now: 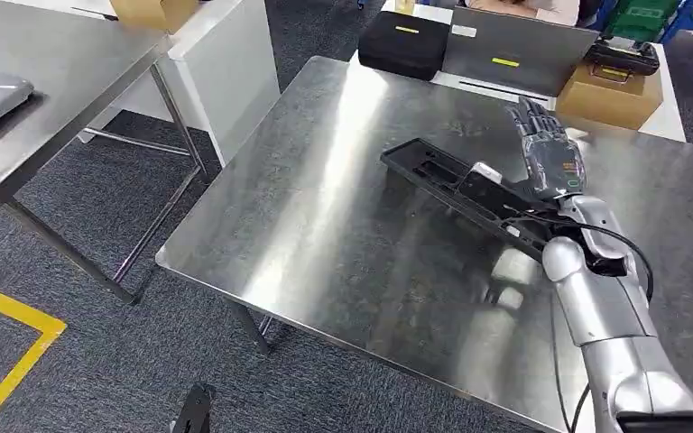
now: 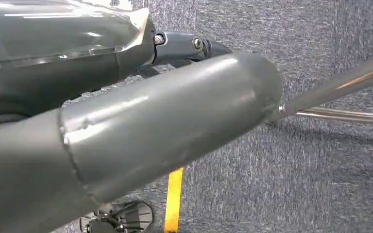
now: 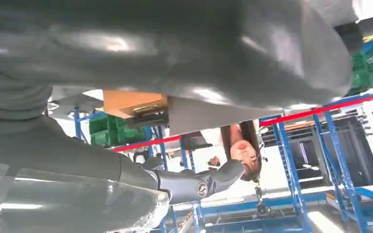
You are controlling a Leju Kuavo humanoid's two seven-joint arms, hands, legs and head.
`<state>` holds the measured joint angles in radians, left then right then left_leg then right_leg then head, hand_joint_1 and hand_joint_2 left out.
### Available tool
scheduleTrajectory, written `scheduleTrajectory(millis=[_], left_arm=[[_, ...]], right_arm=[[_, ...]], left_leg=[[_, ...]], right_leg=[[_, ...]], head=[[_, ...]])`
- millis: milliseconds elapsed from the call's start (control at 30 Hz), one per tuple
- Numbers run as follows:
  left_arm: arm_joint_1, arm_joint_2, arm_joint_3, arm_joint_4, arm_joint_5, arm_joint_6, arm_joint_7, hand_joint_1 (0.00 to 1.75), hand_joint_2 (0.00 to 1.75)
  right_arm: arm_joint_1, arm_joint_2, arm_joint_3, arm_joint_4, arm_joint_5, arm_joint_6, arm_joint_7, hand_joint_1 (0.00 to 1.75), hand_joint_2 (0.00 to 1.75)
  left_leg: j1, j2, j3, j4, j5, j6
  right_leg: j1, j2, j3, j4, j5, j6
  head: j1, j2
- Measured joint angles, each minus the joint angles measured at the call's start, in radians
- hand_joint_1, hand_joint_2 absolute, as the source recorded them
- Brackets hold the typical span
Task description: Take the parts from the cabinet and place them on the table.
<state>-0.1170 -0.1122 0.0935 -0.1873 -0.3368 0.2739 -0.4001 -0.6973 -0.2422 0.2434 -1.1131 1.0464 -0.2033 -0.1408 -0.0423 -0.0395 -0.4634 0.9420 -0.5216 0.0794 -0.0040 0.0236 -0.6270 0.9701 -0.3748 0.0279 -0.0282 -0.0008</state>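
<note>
A long black plastic part (image 1: pixel 456 185) lies flat on the steel table (image 1: pixel 325 225), running slantwise from the middle toward the right edge. My right hand (image 1: pixel 546 144) hovers at the part's right end, fingers stretched out toward the far side and holding nothing; my wrist and forearm cross over that end of the part. In the right wrist view the thick thumb (image 3: pixel 199 48) and a dark finger (image 3: pixel 199 183) stand apart with nothing between them. My left hand (image 2: pixel 141 121) hangs over the carpet, its thumb and fingers (image 2: pixel 184 46) extended and holding nothing.
A second steel table (image 1: pixel 54 72) stands at the left with a carpeted gap between. Behind the main table are a black case (image 1: pixel 406 41), a grey panel (image 1: pixel 514 50) and a cardboard box (image 1: pixel 609 95). A yellow floor line (image 1: pixel 9 352) runs at lower left. A person (image 3: pixel 245 150) sits beyond.
</note>
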Motion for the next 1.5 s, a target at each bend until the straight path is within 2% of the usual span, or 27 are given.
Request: scheduleTrajectory(millis=[233,300,333,400,433,500,567,600,633,667,700,767,833,900,933,1000,1033,1067,1100,1167,1200,1233,1333,1367,1400,1433,1500], left_arm=[[0.0,0.005,0.001,0.0,-0.01,0.0,0.01,0.0,0.0],[0.0,0.005,0.001,0.0,-0.01,-0.001,0.012,0.0,0.0],[0.0,0.005,0.001,0.0,-0.011,-0.002,0.013,0.0,0.0],[-0.001,0.007,0.002,-0.001,-0.011,-0.002,0.014,0.0,0.0],[0.0,0.006,0.002,-0.001,-0.012,-0.002,0.015,0.0,0.0],[0.002,0.006,0.003,-0.001,-0.012,-0.002,0.016,0.0,0.0],[0.002,0.006,0.004,-0.001,-0.012,-0.002,0.016,0.0,0.0],[0.001,0.006,0.005,-0.001,-0.012,-0.003,0.016,0.0,0.0],[0.001,0.006,0.005,-0.001,-0.012,-0.003,0.016,0.0,0.0],[0.001,0.006,0.005,-0.001,-0.012,-0.003,0.016,0.0,0.0],[-0.003,0.007,0.006,-0.001,-0.012,-0.003,0.016,0.0,0.0],[0.0,0.007,0.006,-0.001,-0.012,-0.003,0.017,0.0,0.0],[0.002,0.009,0.008,-0.001,-0.012,-0.003,0.017,0.0,0.0],[-0.002,0.011,0.008,-0.002,-0.012,-0.002,0.016,0.0,0.0],[-0.005,0.011,0.008,-0.002,-0.012,-0.002,0.016,0.0,0.0],[-0.004,0.01,0.008,-0.002,-0.012,-0.002,0.016,0.0,0.0],[-0.002,0.01,0.008,-0.002,-0.012,-0.002,0.016,0.0,0.0],[-0.002,0.01,0.008,-0.002,-0.012,-0.002,0.016,0.0,0.0],[-0.002,0.01,0.008,-0.002,-0.012,-0.002,0.016,0.0,0.0],[-0.002,0.011,0.008,-0.002,-0.012,-0.002,0.016,0.0,0.0],[-0.003,0.011,0.008,-0.002,-0.012,-0.003,0.017,0.0,0.0],[-0.005,0.011,0.008,-0.002,-0.012,-0.003,0.018,0.0,0.0],[-0.002,0.011,0.009,-0.002,-0.01,-0.004,0.024,0.0,0.0],[-0.002,0.011,0.01,-0.002,-0.01,-0.004,0.026,0.0,0.0],[-0.001,0.01,0.01,-0.002,-0.01,-0.004,0.026,0.0,0.0],[-0.001,0.01,0.011,-0.002,-0.009,-0.005,0.027,0.0,0.0],[0.001,0.008,0.012,-0.002,-0.009,-0.005,0.028,0.0,0.0]], right_arm=[[0.0,0.008,0.024,0.002,0.065,-0.025,0.029,0.0,0.0],[-0.003,0.009,0.028,0.0,0.07,-0.026,0.032,0.0,0.0],[-0.002,0.009,0.029,-0.002,0.073,-0.026,0.033,0.0,0.0],[-0.01,0.009,0.033,-0.002,0.076,-0.026,0.033,0.0,0.0],[-0.009,0.009,0.034,-0.001,0.076,-0.022,0.033,0.0,0.0],[-0.004,0.009,0.037,0.002,0.077,-0.019,0.035,0.0,0.0],[-0.003,0.009,0.04,0.002,0.077,-0.019,0.035,0.0,0.0],[-0.004,0.009,0.042,0.002,0.077,-0.019,0.035,0.0,0.0],[-0.004,0.009,0.043,0.002,0.077,-0.019,0.035,0.0,0.0],[-0.004,0.008,0.044,0.003,0.077,-0.018,0.035,0.0,0.0],[-0.006,0.009,0.047,0.004,0.077,-0.018,0.035,0.0,0.0],[-0.003,0.007,0.05,0.004,0.077,-0.016,0.036,0.0,0.0],[-0.006,0.008,0.052,0.004,0.077,-0.016,0.035,0.0,0.0],[-0.006,0.011,0.053,0.002,0.077,-0.017,0.035,0.0,0.0],[-0.007,0.01,0.053,0.002,0.077,-0.017,0.035,0.0,0.0],[-0.006,0.01,0.053,0.002,0.077,-0.017,0.035,0.0,0.0],[-0.006,0.01,0.054,0.002,0.077,-0.017,0.035,0.0,0.0],[-0.006,0.011,0.055,0.002,0.077,-0.017,0.035,0.0,0.0],[-0.006,0.012,0.056,0.002,0.077,-0.017,0.035,0.0,0.0],[-0.007,0.013,0.056,0.002,0.077,-0.017,0.035,0.0,0.0],[-0.01,0.013,0.057,0.002,0.078,-0.016,0.035,0.0,0.0],[-0.014,0.013,0.057,0.002,0.078,-0.012,0.035,0.0,0.0],[-0.025,0.019,0.059,0.004,0.081,0.003,0.034,0.0,0.0],[-0.029,0.021,0.061,0.004,0.082,0.007,0.033,0.0,0.0],[-0.032,0.023,0.063,0.005,0.082,0.007,0.032,0.0,0.0],[-0.035,0.023,0.064,0.006,0.082,0.008,0.032,0.0,0.0],[-0.031,0.023,0.067,0.013,0.082,0.01,0.032,0.0,0.0]], left_leg=[[-0.004,0.0,-0.003,0.01,-0.001,0.003],[0.0,0.0,-0.001,-0.003,0.009,0.015],[0.011,0.001,0.011,-0.015,0.019,0.02],[0.012,-0.001,0.012,-0.018,0.023,0.025],[0.013,-0.003,0.013,-0.018,0.022,0.024],[0.013,-0.013,0.014,-0.017,0.02,0.022],[0.017,-0.025,0.021,-0.015,0.013,0.016],[0.021,-0.039,0.036,-0.009,-0.003,0.005],[0.023,-0.044,0.039,-0.003,-0.013,0.001],[0.024,-0.048,0.033,0.0,-0.02,-0.005],[0.022,-0.055,0.02,0.014,-0.025,-0.011],[0.029,-0.064,0.01,0.017,-0.027,-0.018],[0.032,-0.077,0.011,0.02,-0.039,-0.027],[0.032,-0.002,-0.008,0.074,-0.062,-0.044],[0.037,0.019,-0.052,0.146,-0.087,-0.052],[0.046,0.03,-0.167,0.312,-0.139,-0.061],[0.049,0.032,-0.212,0.357,-0.135,-0.063],[0.051,0.032,-0.229,0.351,-0.106,-0.064],[0.052,0.034,-0.223,0.303,-0.057,-0.062],[0.051,0.063,-0.151,0.115,0.067,-0.053],[0.042,0.108,-0.128,0.069,0.065,-0.051],[0.033,0.11,-0.132,0.059,0.065,-0.046],[0.028,0.074,-0.139,0.06,0.066,-0.034],[0.038,0.063,-0.126,0.048,0.077,-0.021],[0.035,0.055,-0.124,0.044,0.08,-0.018],[0.035,0.047,-0.125,0.044,0.083,-0.011],[0.036,0.021,-0.126,0.045,0.082,-0.009]], right_leg=[[-0.005,0.0,0.001,-0.002,0.003,0.004],[-0.001,0.0,0.006,-0.006,0.008,0.012],[0.002,-0.004,-0.011,0.001,-0.001,0.01],[0.003,-0.01,-0.06,0.116,-0.048,0.005],[0.0,-0.01,-0.11,0.22,-0.082,0.004],[-0.008,-0.011,-0.174,0.334,-0.105,0.013],[-0.016,-0.011,-0.151,0.272,-0.067,0.033],[-0.026,-0.008,-0.069,0.104,0.008,0.057],[-0.031,0.006,-0.037,0.032,0.033,0.064],[-0.031,0.035,-0.028,0.024,0.009,0.059],[-0.029,0.045,-0.01,0.013,0.003,0.052],[-0.021,0.031,-0.021,0.025,-0.004,0.035],[-0.03,0.019,-0.016,0.026,-0.014,0.021],[-0.03,0.0,-0.002,0.025,-0.026,0.002],[-0.028,-0.011,0.002,0.025,-0.03,-0.003],[-0.024,-0.032,0.007,0.025,-0.037,-0.013],[-0.023,-0.042,0.008,0.025,-0.039,-0.015],[-0.022,-0.05,0.01,0.025,-0.041,-0.016],[-0.022,-0.059,0.015,0.025,-0.044,-0.015],[-0.022,-0.078,0.029,0.025,-0.052,-0.012],[-0.018,-0.085,0.033,0.022,-0.055,-0.009],[-0.008,-0.092,0.032,0.025,-0.058,-0.004],[-0.008,-0.121,0.04,0.019,-0.06,0.008],[-0.006,-0.115,0.032,0.024,-0.066,0.016],[-0.009,-0.079,0.024,0.049,-0.08,0.016],[-0.011,-0.051,-0.002,0.107,-0.107,0.008],[-0.013,-0.033,-0.09,0.283,-0.171,-0.001]], head=[[0.0,0.0],[-0.002,0.0],[0.0,0.0],[0.005,0.0],[0.005,0.0],[0.005,0.0],[0.005,0.0],[0.005,0.0],[0.007,0.0],[0.007,0.0],[0.008,0.0],[0.003,0.0],[0.001,0.0],[-0.003,0.0],[-0.003,0.0],[-0.004,0.0],[-0.003,0.0],[-0.005,0.0],[-0.004,0.0],[-0.004,0.0],[-0.003,0.0],[-0.003,0.0],[-0.003,0.0],[-0.002,0.0],[-0.001,0.0],[-0.002,0.0],[0.003,0.0]])
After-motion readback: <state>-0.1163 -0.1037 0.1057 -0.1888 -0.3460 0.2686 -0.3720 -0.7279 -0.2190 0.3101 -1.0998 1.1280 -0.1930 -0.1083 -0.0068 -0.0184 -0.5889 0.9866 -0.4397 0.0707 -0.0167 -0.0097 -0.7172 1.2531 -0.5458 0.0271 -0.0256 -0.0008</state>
